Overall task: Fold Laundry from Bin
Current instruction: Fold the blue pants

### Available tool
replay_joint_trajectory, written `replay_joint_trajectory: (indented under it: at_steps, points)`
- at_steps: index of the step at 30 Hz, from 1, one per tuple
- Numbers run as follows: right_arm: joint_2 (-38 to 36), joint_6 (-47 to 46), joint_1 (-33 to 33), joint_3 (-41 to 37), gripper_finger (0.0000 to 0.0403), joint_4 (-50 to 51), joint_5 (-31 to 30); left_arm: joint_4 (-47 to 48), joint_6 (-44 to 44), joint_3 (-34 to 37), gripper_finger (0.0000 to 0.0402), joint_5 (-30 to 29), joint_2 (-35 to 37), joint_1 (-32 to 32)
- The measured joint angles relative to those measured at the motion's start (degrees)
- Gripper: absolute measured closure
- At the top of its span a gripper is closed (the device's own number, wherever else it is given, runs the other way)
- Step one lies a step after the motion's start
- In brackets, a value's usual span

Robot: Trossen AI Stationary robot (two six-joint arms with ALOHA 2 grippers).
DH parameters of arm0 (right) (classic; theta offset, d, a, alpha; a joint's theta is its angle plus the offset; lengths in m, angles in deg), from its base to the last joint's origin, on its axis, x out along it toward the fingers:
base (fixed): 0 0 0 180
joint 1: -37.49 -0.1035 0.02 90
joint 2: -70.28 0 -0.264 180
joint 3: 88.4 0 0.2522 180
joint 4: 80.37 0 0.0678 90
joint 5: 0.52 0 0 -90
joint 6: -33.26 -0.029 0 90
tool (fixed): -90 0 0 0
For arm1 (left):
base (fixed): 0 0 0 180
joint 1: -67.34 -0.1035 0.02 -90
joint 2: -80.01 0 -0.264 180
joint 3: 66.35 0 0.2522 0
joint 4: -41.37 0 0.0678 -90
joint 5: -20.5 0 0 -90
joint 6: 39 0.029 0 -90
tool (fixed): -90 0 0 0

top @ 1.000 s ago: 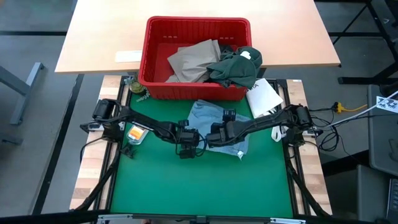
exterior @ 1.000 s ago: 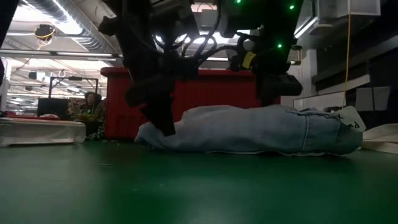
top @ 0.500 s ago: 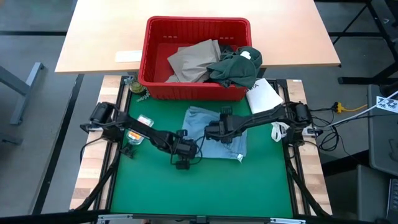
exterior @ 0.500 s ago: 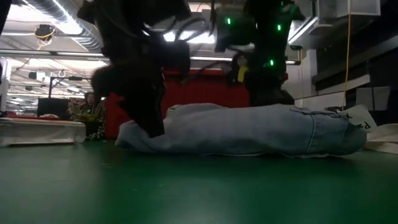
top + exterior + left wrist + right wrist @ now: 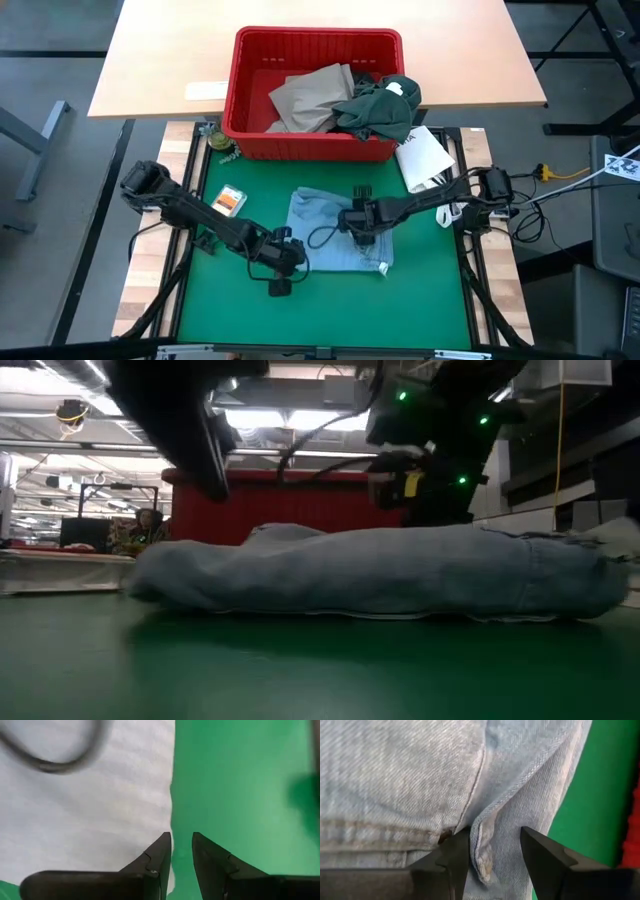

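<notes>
The light blue denim garment (image 5: 335, 230) lies flat on the green mat (image 5: 330, 300), and it also shows in the low view (image 5: 380, 570). My left gripper (image 5: 282, 265) hangs just above its near left edge (image 5: 170, 795). Its fingers are a little apart, one over the cloth and one over the mat, and hold nothing. My right gripper (image 5: 356, 220) is down on the middle of the garment, open around a raised fold. The red bin (image 5: 250, 95) behind holds tan trousers (image 5: 312, 95). A dark green garment (image 5: 382, 110) is draped over the bin's right front rim. My right gripper has a raised fold of denim along a seam (image 5: 482, 845) between its two fingers, near the garment's middle. One finger (image 5: 457, 852) lies against the fold; whether the other touches it I cannot tell. The fingers point down from above. The garment stays flat on the mat.
A white flat packet (image 5: 425, 155) lies at the mat's far right, beside the bin. A small orange thing (image 5: 230, 200) lies on the mat at the left. The mat's near half is free. A person sits far off in the room (image 5: 145, 525).
My left gripper has gone toward the table's near left and has risen off the garment's left end. My right gripper has shifted a little toward the near edge. The light blue garment has slid along the mat toward the near left, away from the bin, and lies more spread out.
</notes>
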Motion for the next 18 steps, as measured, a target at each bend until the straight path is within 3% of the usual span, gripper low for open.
replay_joint_trajectory:
  at_steps: [4,7,11,18]
  points:
    - [0.1,-0.9,-5.8,0.2,0.0224,-2.3,0.6,0.1,-1.2,0.0,0.0328,-0.4,2.7,2.1]
    - [0.3,-4.2,-9.7,1.9,0.0224,-0.5,-1.1,0.2,-1.2,0.0,0.0328,-3.8,3.2,2.5]
    - [0.8,-4.6,-13.3,6.9,0.0224,5.4,-6.8,0.5,-0.5,0.0,0.0328,-8.8,3.3,1.8]
    - [0.7,-4.6,-15.3,16.7,0.0224,15.4,-11.4,1.3,2.0,0.0,0.0328,-12.4,3.2,-3.1]
